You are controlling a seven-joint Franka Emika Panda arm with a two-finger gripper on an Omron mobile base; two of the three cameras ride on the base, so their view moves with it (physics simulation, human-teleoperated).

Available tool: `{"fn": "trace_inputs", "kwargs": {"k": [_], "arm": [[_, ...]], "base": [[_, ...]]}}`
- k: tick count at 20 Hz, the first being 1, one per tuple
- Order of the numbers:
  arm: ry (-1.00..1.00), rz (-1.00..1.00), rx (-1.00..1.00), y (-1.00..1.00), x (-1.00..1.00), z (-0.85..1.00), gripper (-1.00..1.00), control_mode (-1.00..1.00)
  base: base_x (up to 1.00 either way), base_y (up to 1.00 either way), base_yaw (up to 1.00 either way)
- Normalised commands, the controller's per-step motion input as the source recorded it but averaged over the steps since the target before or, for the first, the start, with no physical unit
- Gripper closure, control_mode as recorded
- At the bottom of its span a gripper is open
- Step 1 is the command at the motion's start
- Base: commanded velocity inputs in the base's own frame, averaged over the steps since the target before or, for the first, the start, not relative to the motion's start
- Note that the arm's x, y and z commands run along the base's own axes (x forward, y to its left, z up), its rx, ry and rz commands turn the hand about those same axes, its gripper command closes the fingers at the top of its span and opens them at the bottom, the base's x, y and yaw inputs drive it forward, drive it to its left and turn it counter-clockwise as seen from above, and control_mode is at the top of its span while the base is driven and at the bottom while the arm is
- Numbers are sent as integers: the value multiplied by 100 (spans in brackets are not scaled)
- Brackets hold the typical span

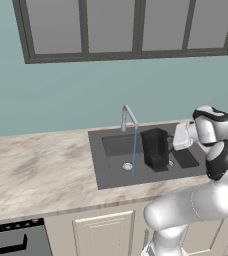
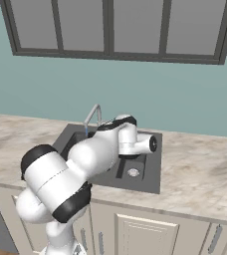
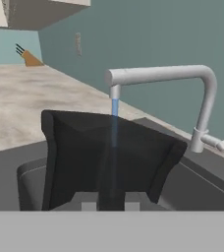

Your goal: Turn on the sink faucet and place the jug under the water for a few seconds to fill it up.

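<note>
Gripping the jug from its right side, the hand is holding it upright over the sink, with the base of the jug looking lifted off the basin floor. In the hand view the two finger tips are sitting tight against the dark looped handle between them, so the jaws are closed on the jug rather than spread apart.

The sink faucet is already running: the water is falling as a thin blue line from the spout down toward the drain. So the first part of the task appears done, and the jug is picked up as well.

What is left is the filling itself. From the left base view the stream is dropping just beside the jug, on its left, and reaching the basin rather than the jug's mouth. From the hand view the water is passing behind the far rim of the jug, so it does not seem to be landing inside yet. My judgement is that the jug needs shifting a little toward the spout, then holding there for a few seconds.

The marbled worktop around the basin is carrying nothing that matters here.
</note>
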Motion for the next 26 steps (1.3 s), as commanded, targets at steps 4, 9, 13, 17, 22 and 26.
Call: {"fn": "trace_inputs", "kwargs": {"k": [4,9,13,17,22,26], "arm": [[-11,0,0,1,5,2,100,-100],[-4,0,0,6,16,-2,100,-100],[0,1,0,10,18,-22,100,-100],[0,1,0,14,26,-16,100,-100],[0,0,0,22,27,-1,100,-100],[0,0,0,30,15,0,100,-100]], "base": [[0,0,0],[0,0,0],[0,0,0],[0,0,0],[0,0,0],[0,0,0]]}}
